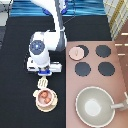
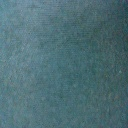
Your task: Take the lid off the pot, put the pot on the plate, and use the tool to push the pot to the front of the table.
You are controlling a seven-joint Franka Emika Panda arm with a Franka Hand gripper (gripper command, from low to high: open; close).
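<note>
The pale-pink pot (image 1: 45, 96), with reddish-brown balls inside, stands uncovered on the cream-yellow plate (image 1: 53, 105) on the black table (image 1: 15, 80), low in the exterior view. Its lid (image 1: 76, 52) lies on the top-left burner of the stove. My gripper (image 1: 43, 71) hangs just above the pot toward the exterior view's top, open over the tool's handle. The slotted cream head of the tool sticks out below the hand, close to the pot's rim. The wrist view holds only a blurred dark surface.
The pinkish-brown stove panel (image 1: 120, 67) with four black burners fills the exterior view's right. A large grey-beige pan (image 1: 95, 106) with a long handle sits at the bottom right. Black tabletop stretches along the left.
</note>
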